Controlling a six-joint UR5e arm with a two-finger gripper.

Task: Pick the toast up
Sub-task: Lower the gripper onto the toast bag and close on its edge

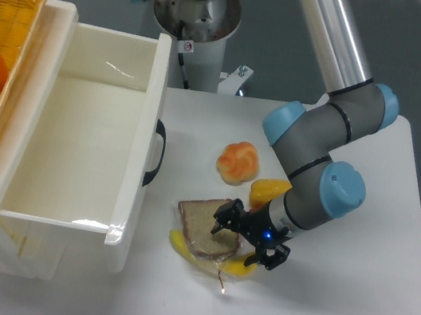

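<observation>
Toast (201, 222) in clear wrap lies atop the banana (209, 261) on your tabletop (331, 307); your tool (238, 241), fingers spread, straddles its right edge.

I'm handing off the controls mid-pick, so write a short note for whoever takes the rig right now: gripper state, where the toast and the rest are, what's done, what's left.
Gripper: low at the right edge of the toast, jaws spread on either side of that edge, not visibly closed on it.
Toast: flat in its clear wrap, lying on top of the banana on the table, just right of the white bin.
Bun: on the table above the toast, apart from it.
Done: approach to the toast.
Left: close on the toast and lift it; watch that the banana underneath doesn't come up with it.
</observation>
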